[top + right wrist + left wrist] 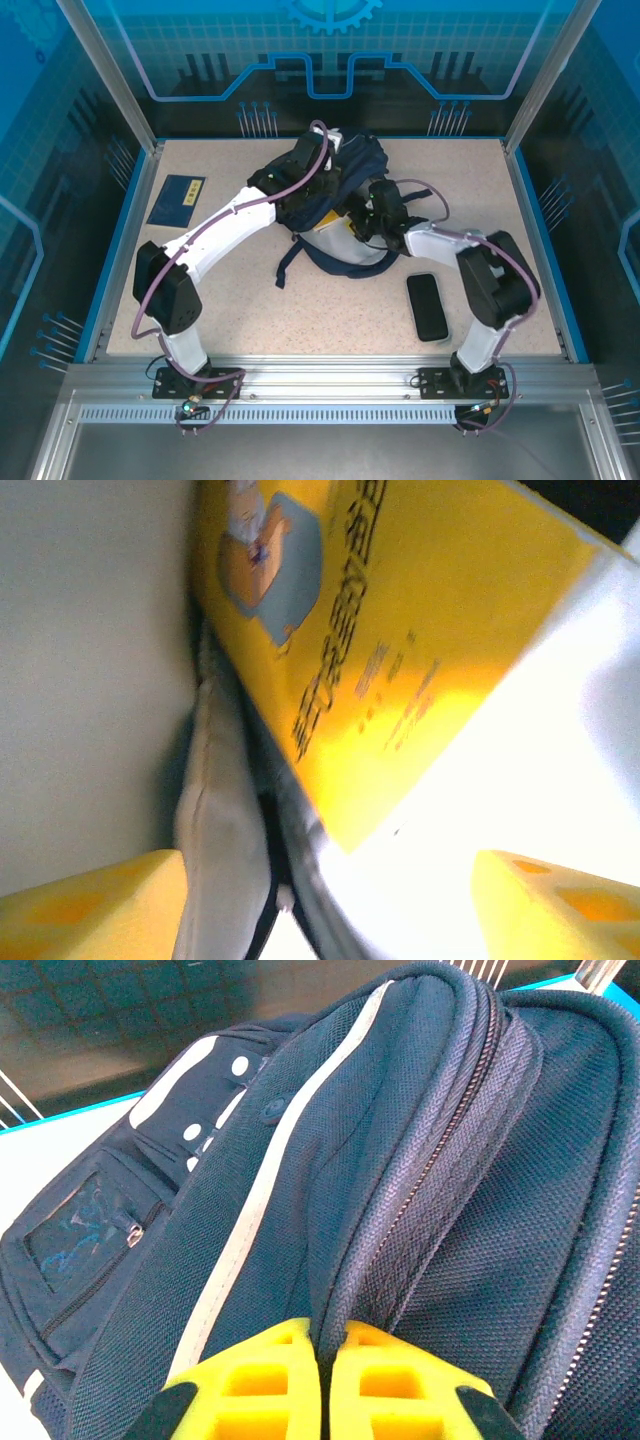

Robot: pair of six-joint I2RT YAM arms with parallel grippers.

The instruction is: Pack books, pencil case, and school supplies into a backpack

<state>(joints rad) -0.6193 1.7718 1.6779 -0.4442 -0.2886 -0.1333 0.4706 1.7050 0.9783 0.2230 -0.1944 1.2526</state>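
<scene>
Top view: backpack (352, 158) sits mid-table at the back; navy book (177, 200) lies far left, black pencil case near right. Left wrist: left gripper (325, 1350) pinches backpack fabric by the zip. Right wrist: right gripper (325, 905) spread wide, gripping nothing; yellow book (400, 610) at the bag's mouth. Advice: lift the mouth high, seat the book deep. Count: two books, one backpack.

One book (400, 630) perhaps partly inside backpack (450, 1220)
</scene>
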